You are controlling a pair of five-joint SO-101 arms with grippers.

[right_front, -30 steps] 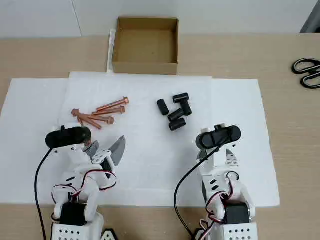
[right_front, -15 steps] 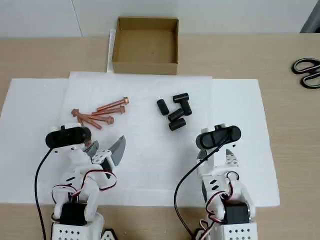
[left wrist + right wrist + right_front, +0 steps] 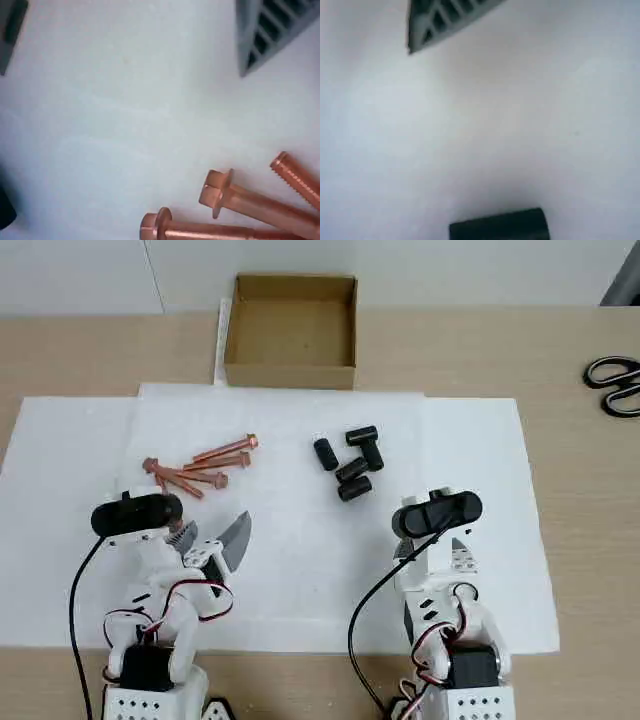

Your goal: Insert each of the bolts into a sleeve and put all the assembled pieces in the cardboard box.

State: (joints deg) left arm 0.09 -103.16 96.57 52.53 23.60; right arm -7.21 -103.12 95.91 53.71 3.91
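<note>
Several copper bolts (image 3: 198,468) lie in a loose pile on the white mat (image 3: 300,550), left of centre. Several black sleeves (image 3: 350,465) are scattered right of centre. At the table's far edge stands the cardboard box (image 3: 290,365), with nothing in it. My left gripper (image 3: 212,538) hovers just short of the bolts, open and holding nothing. The left wrist view has bolt heads (image 3: 217,192) close below that open gripper (image 3: 135,30). My right gripper (image 3: 432,550) sits near the sleeves, and one sleeve (image 3: 497,227) shows in the right wrist view.
Black-handled scissors (image 3: 612,385) lie on the bare wood at the far right. The mat stops short of the front of the table, where both arm bases stand. A strip of mat separates the bolts from the sleeves.
</note>
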